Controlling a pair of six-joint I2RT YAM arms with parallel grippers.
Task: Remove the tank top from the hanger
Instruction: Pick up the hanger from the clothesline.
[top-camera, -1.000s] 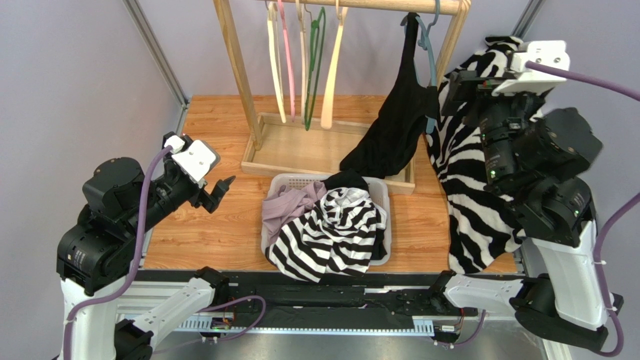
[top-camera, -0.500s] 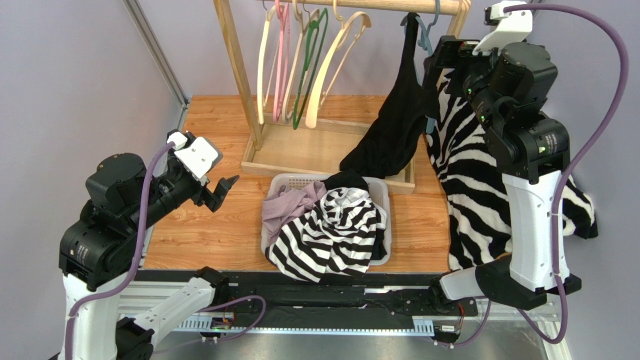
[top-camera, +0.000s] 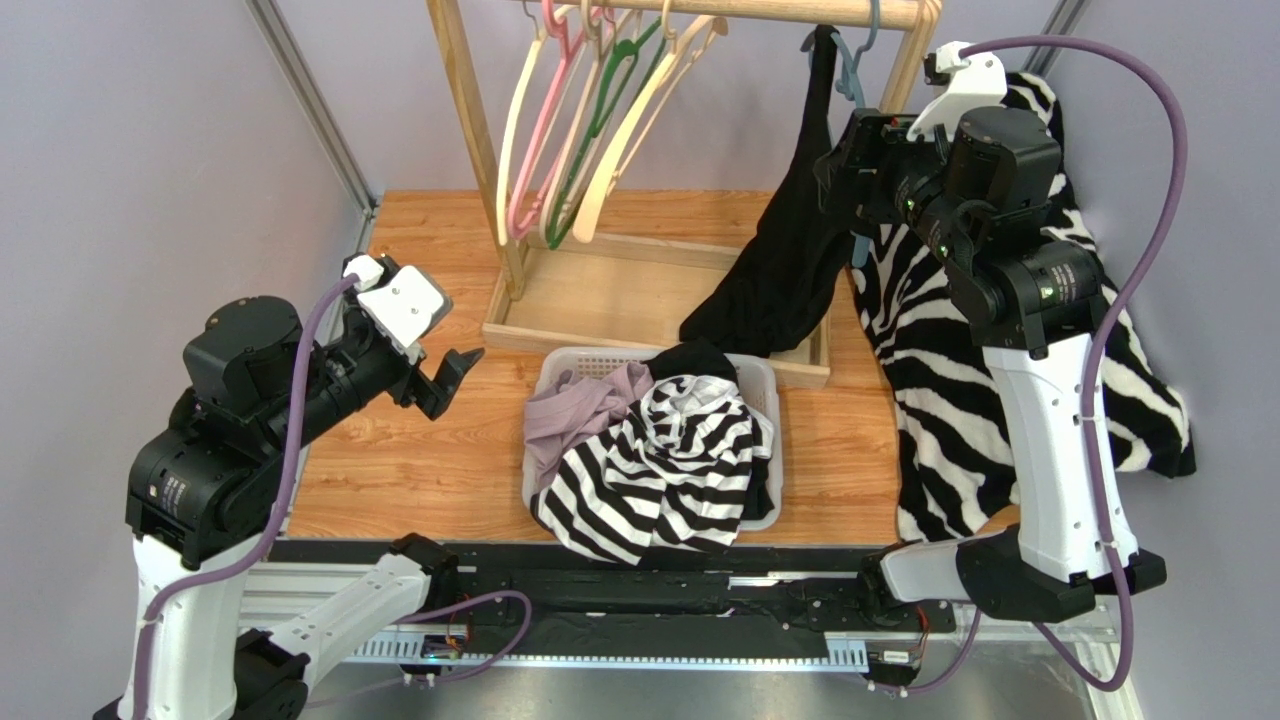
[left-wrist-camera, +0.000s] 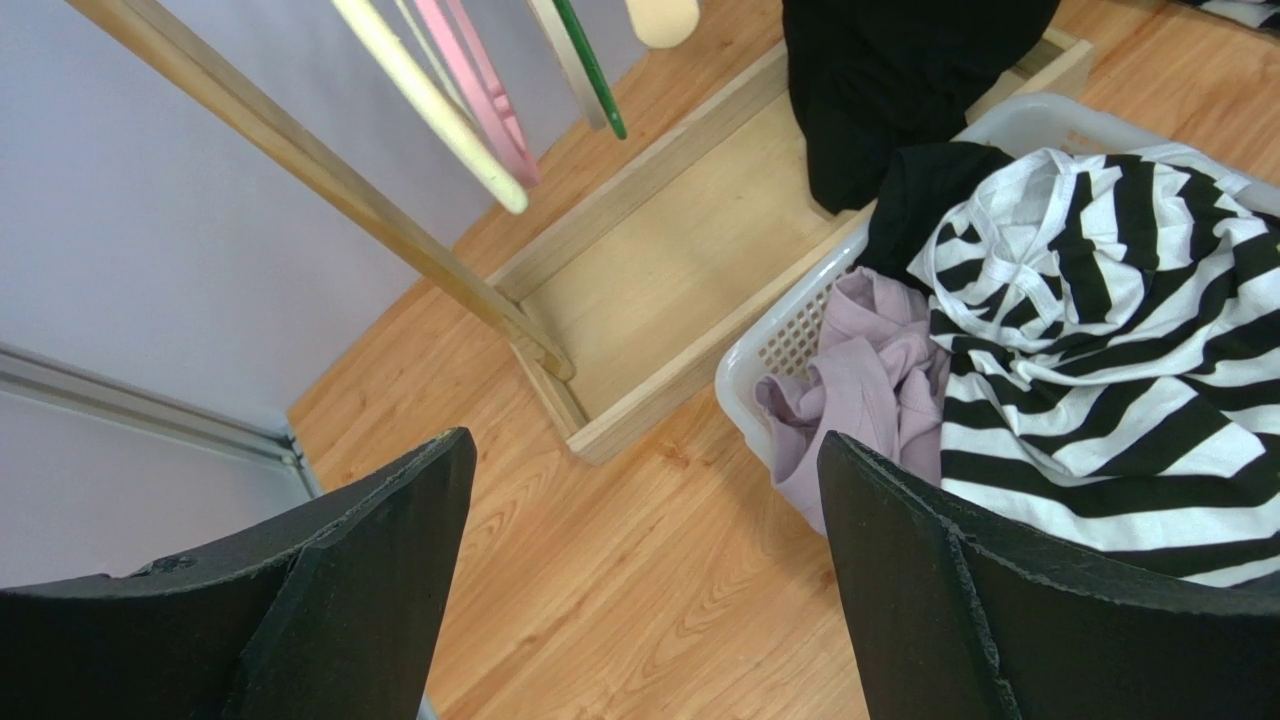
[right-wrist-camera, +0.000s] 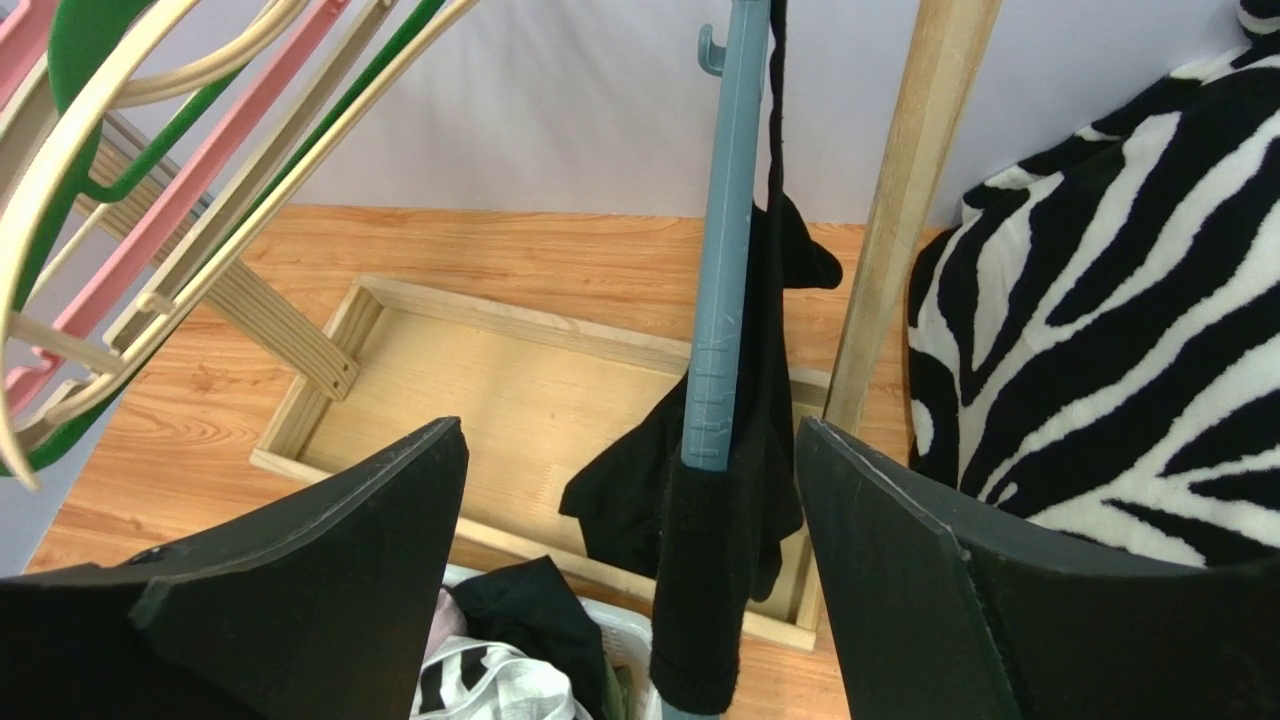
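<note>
Now my right gripper (right-wrist-camera: 628, 432) has swung in at the upper right. Its fingers are spread either side of the slim, smooth grey-blue hanger (right-wrist-camera: 721, 270), gripping nothing. The limp black tank top (top-camera: 781, 255) still drapes from it, unfreed. The empty hangers (top-camera: 586, 120) have swayed sideways. My left gripper (left-wrist-camera: 643, 450) hovers spread at the middle left.

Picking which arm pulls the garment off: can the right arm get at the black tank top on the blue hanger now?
Probably yes: the right hand is open, facing the black tank top on its blue hanger, with nothing seen between.
</note>
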